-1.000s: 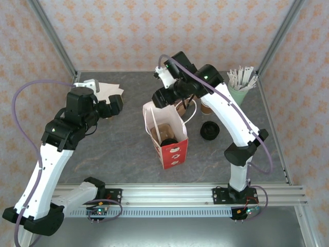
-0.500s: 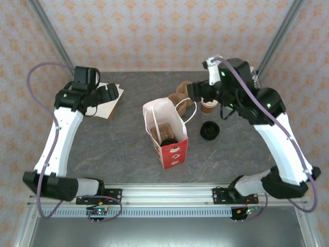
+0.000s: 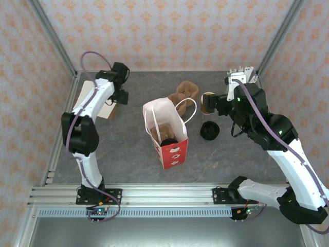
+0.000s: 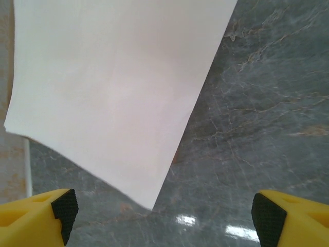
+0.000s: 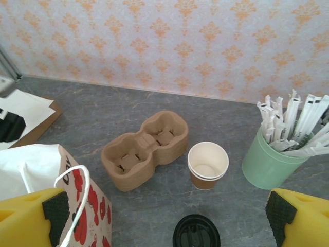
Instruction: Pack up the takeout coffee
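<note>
While the cup (image 5: 207, 164) stands lidless on the counter (image 5: 231, 118), just behind its lid (image 5: 196, 234), the right hand (image 5: 167, 213) and left hand (image 4: 165, 211) hang spread; the lid wants seating squarely before bagging, cup upright.

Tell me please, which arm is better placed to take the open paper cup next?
Right, I think. The right gripper is open and faces the paper cup and the black lid. The left gripper hangs over a white sheet at the far left, beyond the bag.
</note>
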Robot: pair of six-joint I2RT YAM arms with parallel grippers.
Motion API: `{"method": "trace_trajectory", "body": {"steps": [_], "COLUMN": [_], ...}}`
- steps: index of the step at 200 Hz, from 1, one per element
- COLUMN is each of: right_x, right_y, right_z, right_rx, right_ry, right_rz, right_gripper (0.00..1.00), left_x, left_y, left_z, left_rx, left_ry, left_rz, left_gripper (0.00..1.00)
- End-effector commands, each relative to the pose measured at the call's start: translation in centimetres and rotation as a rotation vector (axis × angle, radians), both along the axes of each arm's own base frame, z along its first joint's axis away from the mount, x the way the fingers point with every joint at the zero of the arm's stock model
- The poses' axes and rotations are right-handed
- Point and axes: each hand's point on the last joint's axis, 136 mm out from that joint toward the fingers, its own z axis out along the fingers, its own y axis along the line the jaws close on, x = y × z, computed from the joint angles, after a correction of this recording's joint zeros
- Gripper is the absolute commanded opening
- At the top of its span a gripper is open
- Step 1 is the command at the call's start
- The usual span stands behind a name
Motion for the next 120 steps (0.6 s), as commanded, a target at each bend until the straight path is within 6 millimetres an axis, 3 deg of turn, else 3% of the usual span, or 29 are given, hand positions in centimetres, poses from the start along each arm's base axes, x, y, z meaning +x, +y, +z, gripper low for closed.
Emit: {"method": "trace_trajectory", "body": {"steps": [1, 59, 120], "right_x": [0.4, 0.6, 0.8], "right_y": [-1.0, -0.8, -0.6], "right_z": [0.4, 0.1, -0.2], "right_rx": [0.001, -0.011, -0.023], "right_ry": [-0.031, -0.029, -0.025], "right_rz": [-0.059, -0.052, -0.046], "right_gripper": [0.99, 0.99, 0.99], "left_x": [0.6, 3.2, 4.2], "left_y": [1.7, 1.9, 2.0], "left_z": [-0.1, -4.1, -5.7], "left_rx": [0.209, 0.377, 0.422], "left_ry": [0.059, 0.137, 0.155], "left_rz": [-0.028, -0.062, -0.072], "left_gripper": [0.92, 0.9, 0.68]}}
